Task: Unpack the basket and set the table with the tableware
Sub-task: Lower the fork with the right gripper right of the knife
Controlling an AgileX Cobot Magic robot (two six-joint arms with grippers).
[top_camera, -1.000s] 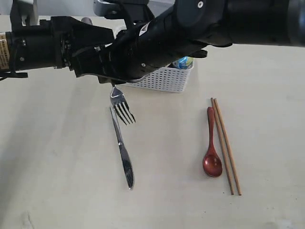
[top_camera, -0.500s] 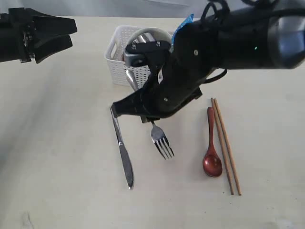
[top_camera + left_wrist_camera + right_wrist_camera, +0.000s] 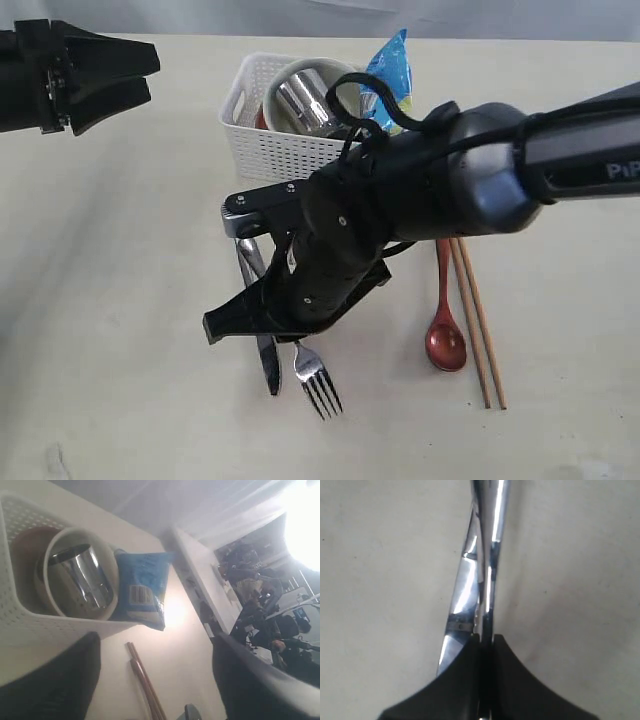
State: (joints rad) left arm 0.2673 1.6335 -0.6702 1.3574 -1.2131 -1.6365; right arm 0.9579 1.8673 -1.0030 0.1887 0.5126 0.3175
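**Right claw grips the fork beside the knife**

The right gripper [image 3: 287, 336] reaches across the middle of the pale table [image 3: 120, 300], clenched on the handle of the steel fork [image 3: 317, 385]. The fork's tines sit just right of the knife [image 3: 268, 368], near its blade tip. I cannot tell whether they touch the tabletop. The red-brown spoon [image 3: 445, 340] and the wooden chopsticks [image 3: 478, 320] lie side by side farther right. The left gripper [image 3: 150, 77] hangs at the far left, jaws apart and empty. Behind, the white basket [image 3: 280, 155] holds the steel mug [image 3: 305, 100] and a blue snack bag [image 3: 390, 70].
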